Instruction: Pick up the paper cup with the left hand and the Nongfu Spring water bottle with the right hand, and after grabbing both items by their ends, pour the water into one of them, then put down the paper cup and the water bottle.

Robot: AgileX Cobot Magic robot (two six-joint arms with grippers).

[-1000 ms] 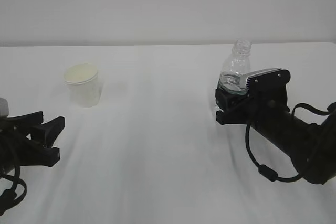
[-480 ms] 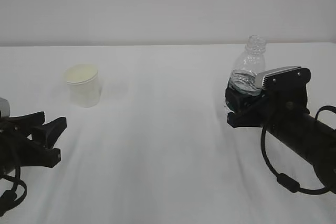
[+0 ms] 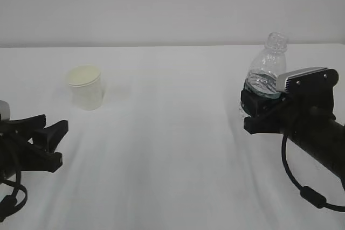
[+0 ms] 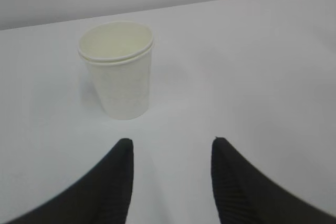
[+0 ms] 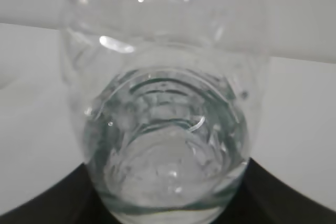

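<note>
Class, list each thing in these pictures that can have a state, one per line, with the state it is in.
paper cup: upright on the table, free of any grip
water bottle: capless, tilted slightly, gripped at its lower end
water: pooled low in the bottle
left gripper: open, short of the cup
right gripper: closed on the bottle

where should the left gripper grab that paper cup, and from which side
Grip the paper cup around its side wall, coming level from the front, where the open left gripper already faces it. It stands upright and tapers downward, so a hold under the rolled rim should slip less.

Bare table (image 3: 172,149) between paper cup (image 3: 86,87) and bottle (image 3: 266,71).
</note>
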